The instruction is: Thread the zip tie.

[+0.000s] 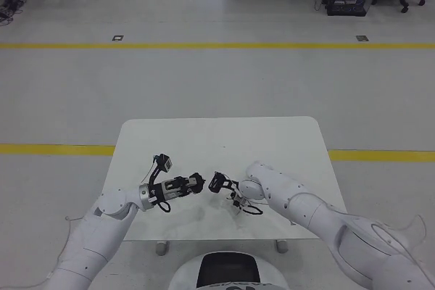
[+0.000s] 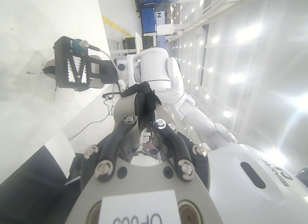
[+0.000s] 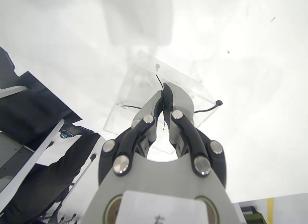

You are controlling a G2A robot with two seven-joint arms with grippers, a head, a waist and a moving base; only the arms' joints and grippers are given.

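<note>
A thin black zip tie (image 3: 159,81) is pinched in my right gripper (image 3: 163,95), which is shut on it. Its tip pokes out past the fingertips towards a small hole fitting (image 3: 157,66) in a clear acrylic block (image 3: 185,82). The tie's black head (image 3: 219,102) lies at the block's edge. In the top view the right gripper (image 1: 236,203) points down at the table's near middle. My left gripper (image 1: 198,181) hovers just to its left, and its fingers (image 2: 144,97) are shut, with black fabric over the tips.
The white table (image 1: 217,138) has free room toward its far side. The right arm's black wrist camera (image 2: 72,66) hangs close in front of the left gripper. A thin cable (image 1: 148,174) loops by the left arm.
</note>
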